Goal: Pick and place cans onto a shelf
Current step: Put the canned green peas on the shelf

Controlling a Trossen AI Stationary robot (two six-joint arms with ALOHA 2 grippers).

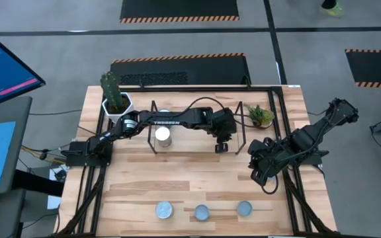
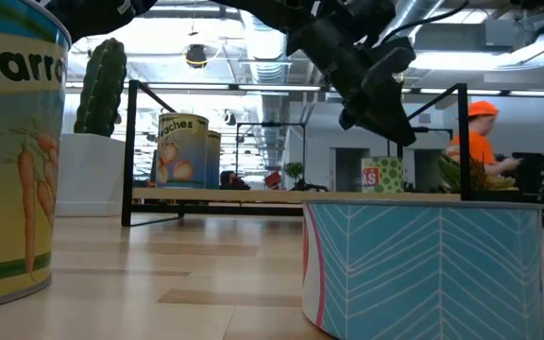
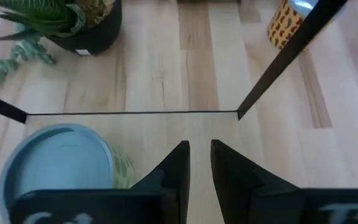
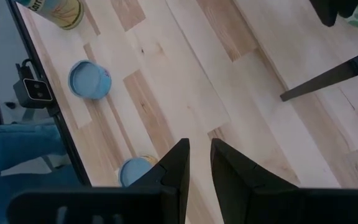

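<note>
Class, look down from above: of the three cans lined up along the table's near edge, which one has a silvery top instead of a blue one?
The leftmost can: its lid looks silvery grey, while the middle can and right can have blue-teal lids.

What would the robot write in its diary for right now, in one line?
left gripper: slightly open, empty, over shelf | right gripper: partly open, waiting | three cans at front edge

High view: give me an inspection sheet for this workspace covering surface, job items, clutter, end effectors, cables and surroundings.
Surface: wooden table, black-framed.
Job's things: shelf at the back, silver-topped can inside; three front cans in a row.
Clutter: cactus pot; small plant.
End effectors: left end effector over the shelf's right end; right end effector waits at the table's right.
Cables: bundle off the left edge.
Surroundings: monitor; person's foot.
</note>
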